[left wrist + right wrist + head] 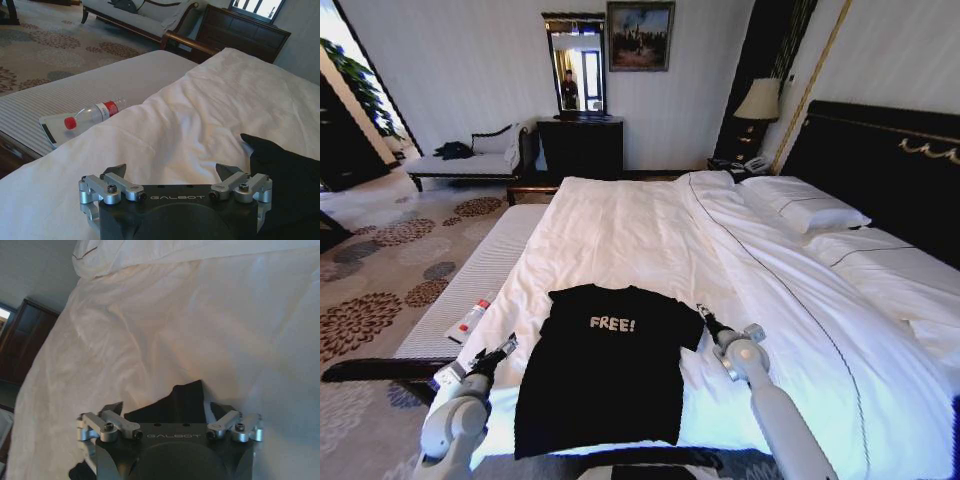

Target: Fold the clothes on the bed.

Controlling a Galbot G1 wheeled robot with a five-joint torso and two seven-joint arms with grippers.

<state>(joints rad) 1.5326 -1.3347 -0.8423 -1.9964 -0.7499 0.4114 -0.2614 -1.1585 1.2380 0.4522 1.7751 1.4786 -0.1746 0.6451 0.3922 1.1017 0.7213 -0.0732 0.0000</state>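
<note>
A black T-shirt (605, 365) with white "FREE!" lettering lies flat at lower centre on the white bed (650, 230). The left gripper (503, 350) hovers open beside its left sleeve. The right gripper (704, 316), fingers spread, sits at the right sleeve (187, 402).

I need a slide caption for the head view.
Both open grippers, left and right, flank the black T-shirt lying flat on the bed.
</note>
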